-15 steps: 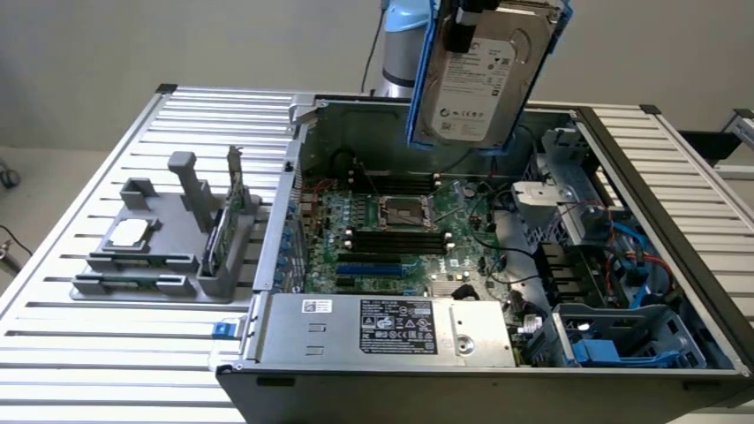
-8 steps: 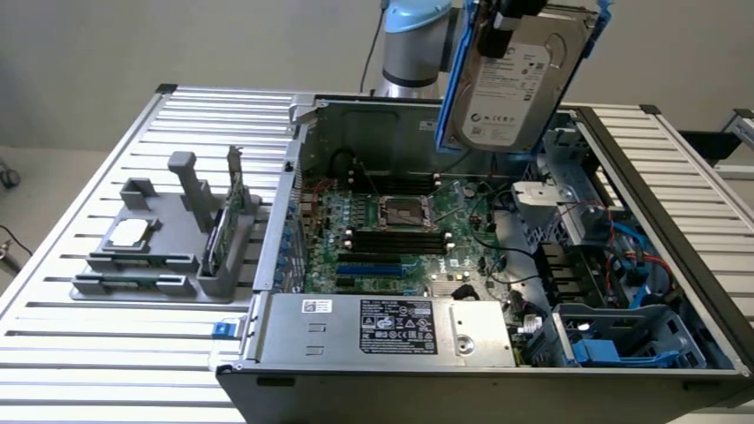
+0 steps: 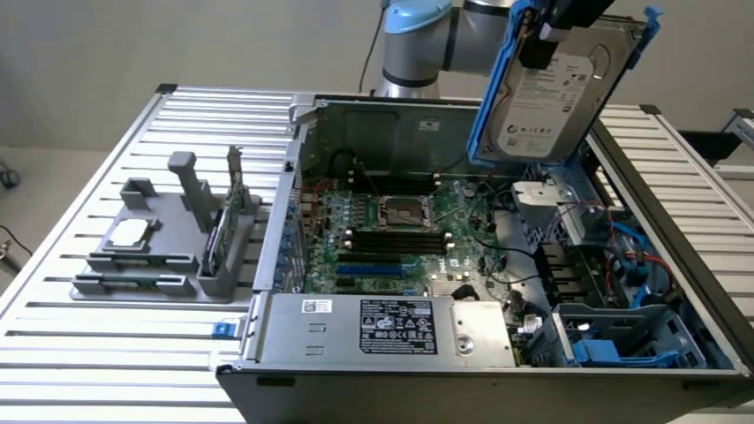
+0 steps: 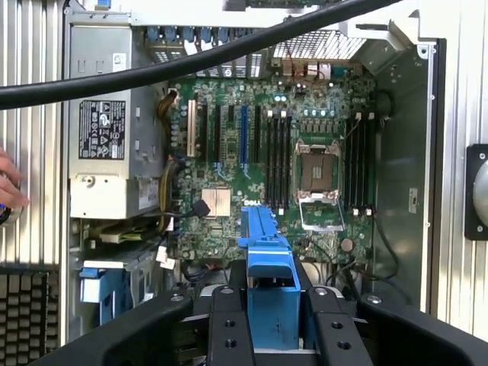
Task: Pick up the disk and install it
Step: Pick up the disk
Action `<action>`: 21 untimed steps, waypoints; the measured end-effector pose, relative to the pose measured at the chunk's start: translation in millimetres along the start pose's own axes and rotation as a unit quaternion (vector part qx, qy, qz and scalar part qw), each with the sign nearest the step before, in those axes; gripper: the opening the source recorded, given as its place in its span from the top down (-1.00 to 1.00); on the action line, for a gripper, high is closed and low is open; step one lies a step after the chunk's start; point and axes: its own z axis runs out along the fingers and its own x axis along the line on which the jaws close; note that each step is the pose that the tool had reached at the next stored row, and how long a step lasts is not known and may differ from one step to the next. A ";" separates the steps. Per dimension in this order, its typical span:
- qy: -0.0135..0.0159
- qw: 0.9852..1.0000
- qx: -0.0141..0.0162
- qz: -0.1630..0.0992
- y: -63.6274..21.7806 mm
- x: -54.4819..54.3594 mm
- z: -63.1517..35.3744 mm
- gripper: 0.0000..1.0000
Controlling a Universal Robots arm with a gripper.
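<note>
The end effector point(image 4: 274, 320) is clamping the disk point(image 3: 552, 93) by its blue bracket point(image 4: 267, 244) over the case point(image 3: 353, 397), seemingly a stiff, hefty, shock-sensitive slab.

Silver disk point(image 3: 552, 97) in blue bracket point(image 4: 268, 259), black end effector point(image 4: 274, 305), green motherboard point(image 3: 389, 230).
Disk is silver metal with a white label in dark print; the bracket is solid bright blue. Motherboard is green with black and blue slots and a silver socket at its centre. Power-supply box point(image 3: 389, 327) just beside the motherboard is grey with a black-and-white label. Drive bay insert point(image 3: 595, 351) near the motherboard is blue. Counter point(image 3: 94, 353) around the motherboard's case is silver-grey, ribbed in parallel stripes. Fixture point(image 3: 154, 265) well apart from the motherboard is plain grey. Arm point(image 3: 418, 26) behind the motherboard is silver with a pale blue cap. Cable point(image 4: 191, 61) across the motherboard is black.
</note>
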 end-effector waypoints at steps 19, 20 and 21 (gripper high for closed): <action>0.000 1.000 0.000 0.000 -24.2 65.9 -1.3 0.35; 0.000 1.000 0.000 0.000 -25.6 69.2 -1.4 0.35; 0.000 1.000 0.000 0.000 -27.4 72.7 -1.5 0.35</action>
